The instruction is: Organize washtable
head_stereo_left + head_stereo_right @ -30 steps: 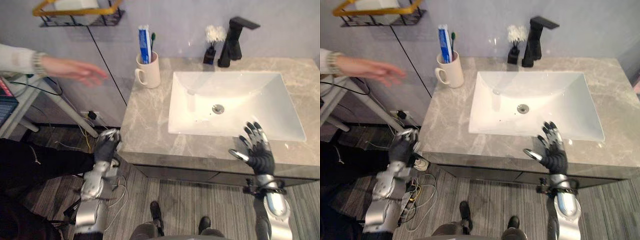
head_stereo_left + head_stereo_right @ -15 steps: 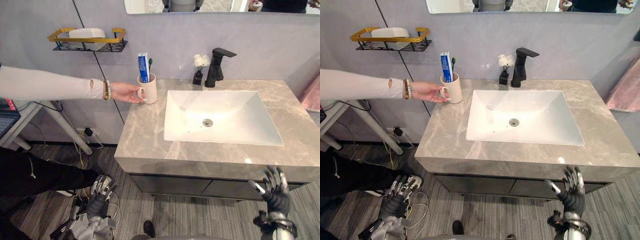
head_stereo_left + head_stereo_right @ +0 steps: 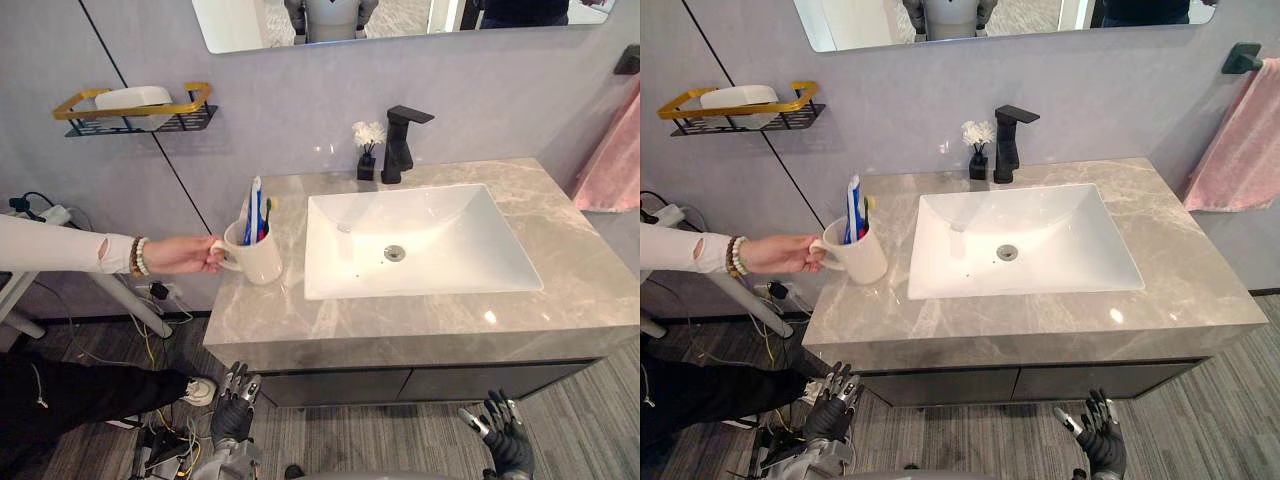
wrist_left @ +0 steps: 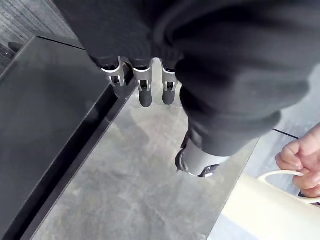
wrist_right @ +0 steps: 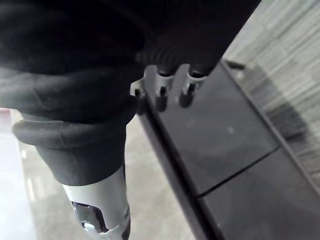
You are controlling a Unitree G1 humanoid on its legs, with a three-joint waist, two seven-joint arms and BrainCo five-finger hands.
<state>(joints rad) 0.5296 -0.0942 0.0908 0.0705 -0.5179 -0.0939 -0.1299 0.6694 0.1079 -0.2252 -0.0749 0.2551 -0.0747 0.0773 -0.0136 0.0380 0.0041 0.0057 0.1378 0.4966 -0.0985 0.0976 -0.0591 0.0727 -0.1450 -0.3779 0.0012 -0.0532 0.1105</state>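
Setup step, nothing grasped. Left hand [image 3: 236, 400] and right hand [image 3: 508, 448] low below near edge of counter [image 3: 400, 325], fingers loosely spread, empty. Mug [image 3: 255, 258] on counter left of sink [image 3: 450, 250], handle in person's hand [image 3: 190, 254]. Next, likely: wait for release, raise left hand to mug.

A person's hand [image 3: 186, 254] holds a cream mug [image 3: 257, 263] by its handle at the left end of the grey bench [image 3: 400, 325], beside the white sink [image 3: 450, 220].
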